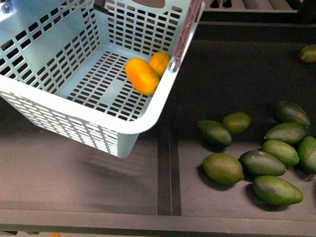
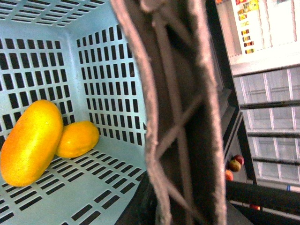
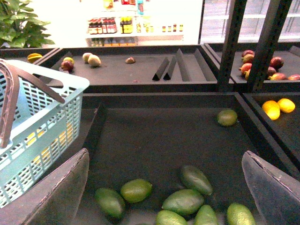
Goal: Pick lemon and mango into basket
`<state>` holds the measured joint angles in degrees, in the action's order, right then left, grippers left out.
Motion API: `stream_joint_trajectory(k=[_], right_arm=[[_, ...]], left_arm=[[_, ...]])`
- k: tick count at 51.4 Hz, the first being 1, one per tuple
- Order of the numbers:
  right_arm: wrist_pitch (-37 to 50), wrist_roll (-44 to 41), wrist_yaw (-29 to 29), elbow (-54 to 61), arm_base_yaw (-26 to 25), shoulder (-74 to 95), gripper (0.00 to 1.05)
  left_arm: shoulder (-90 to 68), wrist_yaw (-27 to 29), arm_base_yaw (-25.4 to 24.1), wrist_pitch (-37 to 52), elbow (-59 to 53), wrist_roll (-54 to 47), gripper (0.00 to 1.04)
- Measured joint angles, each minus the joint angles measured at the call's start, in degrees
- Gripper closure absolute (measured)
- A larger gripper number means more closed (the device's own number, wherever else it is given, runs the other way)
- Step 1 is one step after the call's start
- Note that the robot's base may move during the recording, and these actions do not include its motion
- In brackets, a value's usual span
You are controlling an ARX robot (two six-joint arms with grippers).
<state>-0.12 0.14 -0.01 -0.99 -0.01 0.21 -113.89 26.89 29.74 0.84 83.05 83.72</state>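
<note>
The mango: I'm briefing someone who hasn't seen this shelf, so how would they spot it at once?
Find the light turquoise basket hanging tilted at the upper left of the front view. On its slotted floor, in the corner by the brown handle, lie two yellow-orange fruits touching. The mango is the larger, oblong one; the smaller fruit sits behind it, and the green fruits all lie outside.

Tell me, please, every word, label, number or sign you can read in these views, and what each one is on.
No text can be read in any view.
Bottles on the far shelf: labels too small and washed out.
Coloured packages on the bright shelf: printing blurred, unreadable.
The basket, the two yellow-orange fruits in it and the green fruits carry no visible label.
</note>
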Motion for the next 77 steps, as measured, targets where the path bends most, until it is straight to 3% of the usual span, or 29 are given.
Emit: stream_joint_trajectory(k=[14,37,48,55,64,68,70,73,75,77], right_arm=[[0.0,0.0,0.0,0.0,0.0,0.0,0.09],[0.0,0.0,0.0,0.0,0.0,0.0,0.09],[0.0,0.0,0.0,0.0,0.0,0.0,0.09],[0.0,0.0,0.0,0.0,0.0,0.0,0.09],[0.0,0.0,0.0,0.0,0.0,0.0,0.09],[0.0,0.0,0.0,0.0,0.0,0.0,0.09],[0.0,0.0,0.0,0.0,0.0,0.0,0.09],[0.0,0.0,0.0,0.0,0.0,0.0,0.09],[0.0,0.0,0.0,0.0,0.0,0.0,0.09],[0.0,0.0,0.0,0.0,0.0,0.0,0.09]], left_arm=[[-9.0,-3.8,-6.2,0.0,7.1,1.8,1.00],[-16.2,-10.3,-10.7,0.7,10.0,3.2,0.99],[-13.5,-10.3,-11.1,5.0,3.1,2.3,0.68],[-7.1,-6.6,-11.1,6.1,-3.3,2.1,0.39],[3.1,1.3,-9.6,-4.0,-9.7,3.5,0.07],[4.8,1.8,-8.9,-6.4,-11.0,4.4,0.08],[4.9,-0.1,-8.9,-1.5,-13.0,0.9,0.10],[5.8,-6.7,-9.8,18.1,-20.9,-12.9,0.21],[7.2,-9.9,-10.9,36.3,-30.1,-30.7,0.32],[9.4,-11.0,-12.2,47.2,-36.9,-46.2,0.41]])
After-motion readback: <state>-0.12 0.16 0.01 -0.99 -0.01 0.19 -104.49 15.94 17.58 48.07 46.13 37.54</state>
